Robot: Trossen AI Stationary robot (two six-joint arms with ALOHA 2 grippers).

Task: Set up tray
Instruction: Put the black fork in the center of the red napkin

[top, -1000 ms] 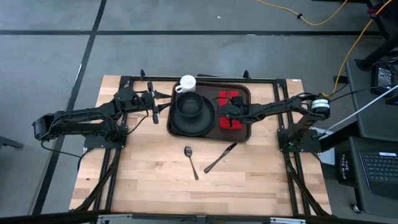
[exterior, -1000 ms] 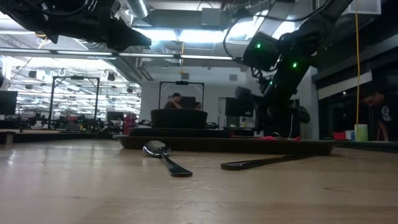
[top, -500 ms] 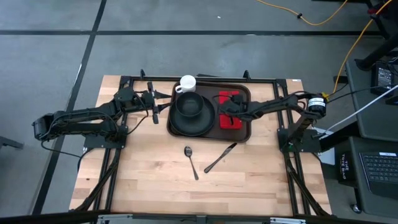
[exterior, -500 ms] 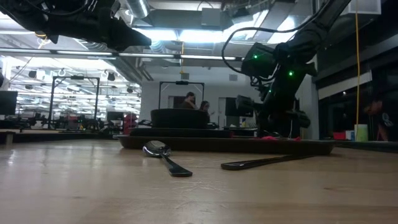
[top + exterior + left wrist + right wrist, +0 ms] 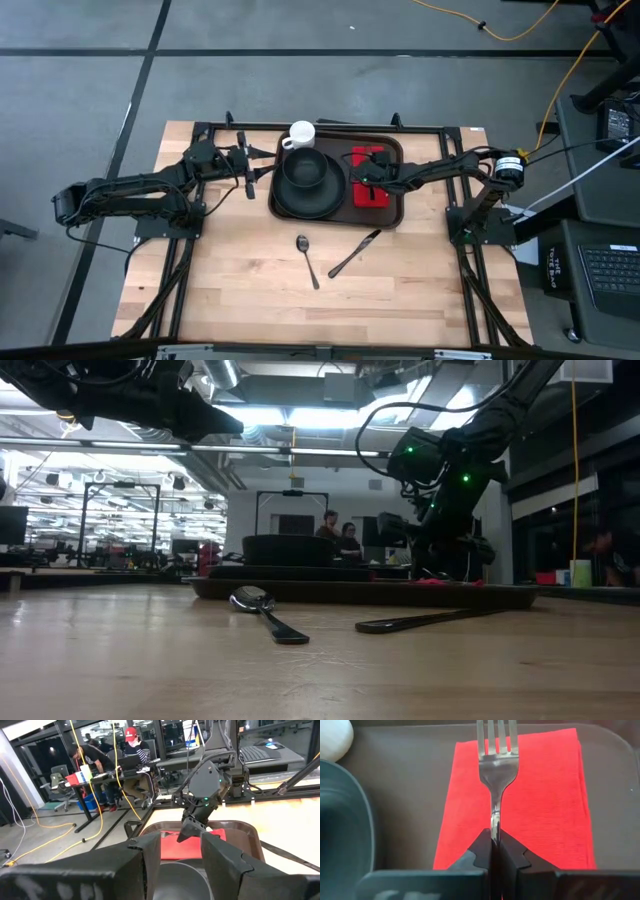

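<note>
Right end effector (image 5: 493,851) pinched a fork (image 5: 496,772) by its handle above the red napkin (image 5: 520,795) on the tray (image 5: 395,148); next, I'd guess, lowering it flat and letting go.

On the table's far half lay the tray (image 5: 394,212), holding the plate (image 5: 290,203) with a bowl (image 5: 306,168) on its left and the napkin (image 5: 371,194) on its right. My right gripper (image 5: 367,180) hung over the napkin, pinching a fork (image 5: 496,765). The cup (image 5: 301,133) stood behind the plate; spoon (image 5: 306,258) and knife (image 5: 354,253) lay nearer, spoon left.
</note>
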